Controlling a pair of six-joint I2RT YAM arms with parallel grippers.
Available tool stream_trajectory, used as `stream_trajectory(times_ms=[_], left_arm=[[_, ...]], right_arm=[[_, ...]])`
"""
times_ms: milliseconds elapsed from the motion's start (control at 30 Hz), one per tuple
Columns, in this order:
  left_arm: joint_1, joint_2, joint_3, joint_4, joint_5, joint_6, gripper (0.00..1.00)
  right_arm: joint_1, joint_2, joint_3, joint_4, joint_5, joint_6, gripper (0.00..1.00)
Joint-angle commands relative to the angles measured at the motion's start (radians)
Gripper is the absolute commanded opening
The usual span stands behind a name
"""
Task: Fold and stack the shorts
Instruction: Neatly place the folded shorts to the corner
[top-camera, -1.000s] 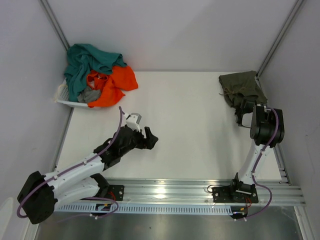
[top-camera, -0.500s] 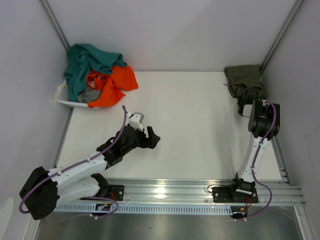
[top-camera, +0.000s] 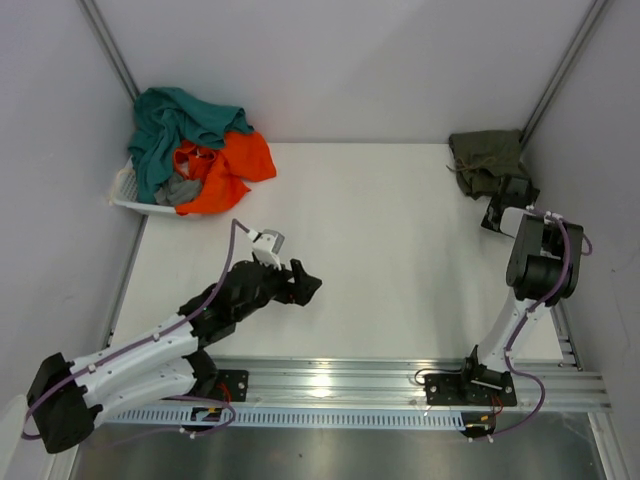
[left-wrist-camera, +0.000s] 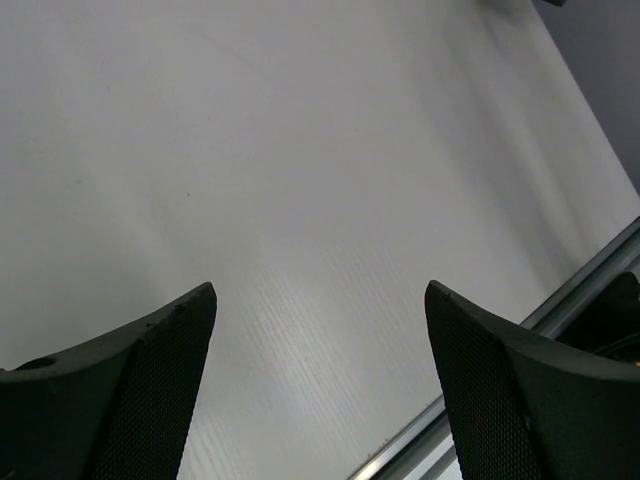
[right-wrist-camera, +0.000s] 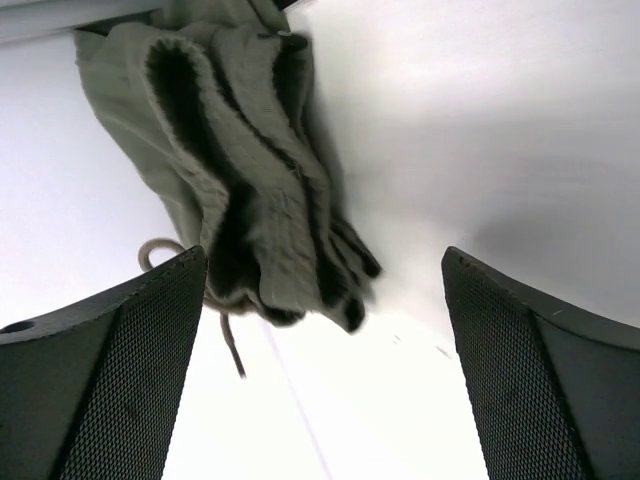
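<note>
the olive-green shorts (top-camera: 487, 162) lay folded in the far right corner, just beyond the right gripper (top-camera: 507, 204), its fingers wide and empty, so one pair seemed done, while the teal shorts (top-camera: 165, 125), orange shorts (top-camera: 238, 165) and grey shorts (top-camera: 180, 191) sat heaped in the white basket (top-camera: 128, 203) and the left gripper (top-camera: 306, 283) hung wide, holding nothing.

- You're looking past the left gripper (left-wrist-camera: 318, 292): its two black mesh-textured fingers (left-wrist-camera: 130, 390) stand wide apart at the bottom edge.
- A flat white table surface (left-wrist-camera: 300, 150) fills your view.
- A silver metal rail (left-wrist-camera: 585, 285) borders it at lower right.
</note>
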Motion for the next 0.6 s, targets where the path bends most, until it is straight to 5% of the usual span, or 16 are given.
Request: stream_trajectory(times_ms=[0, 133, 333, 500, 567], left_arm=[[-0.005, -0.080, 0.001, -0.069, -0.009, -0.037, 0.87], [-0.006, -0.142, -0.016, -0.107, -0.004, -0.051, 0.88], [-0.005, -0.240, -0.053, -0.133, -0.003, -0.060, 0.92], [-0.005, -0.286, -0.042, -0.138, 0.109, -0.094, 0.93], [-0.005, -0.299, -0.030, -0.174, 0.124, -0.103, 0.95]], right_arm=[[-0.034, -0.153, 0.007, -0.263, 0.037, -0.152, 1.00], [-0.037, -0.261, 0.094, -0.352, -0.034, -0.505, 0.99], [0.063, -0.641, -0.214, -0.042, -0.264, -0.888, 1.00], [0.247, -0.839, -0.309, -0.085, -0.197, -1.238, 0.94], [0.299, -0.922, -0.361, -0.117, -0.280, -1.327, 0.89]])
